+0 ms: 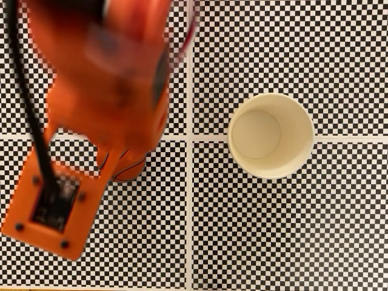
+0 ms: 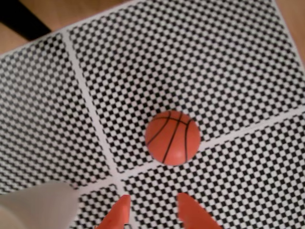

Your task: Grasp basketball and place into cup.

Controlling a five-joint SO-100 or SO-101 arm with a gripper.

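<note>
Grasp not yet made

Jaws (image 2: pixel 151 212) stand spread and empty; the small orange basketball with black seams (image 2: pixel 172 138) lies on the checkered worktop (image 2: pixel 214 57) just ahead of them. Pickup and drop remain: the cream-white paper cup (image 1: pixel 271 135) sits empty, well apart.

A robotics test bench: checkerboard calibration mat (image 1: pixel 291 230) over a wooden tabletop (image 2: pixel 71 12).

My pincer (image 2: pixel 153 212) is orange; the basketball (image 2: pixel 172 138) orange-red with black seams; the cup (image 1: pixel 271 135) cream; the mat (image 1: pixel 291 230) black-and-white checkered.
</note>
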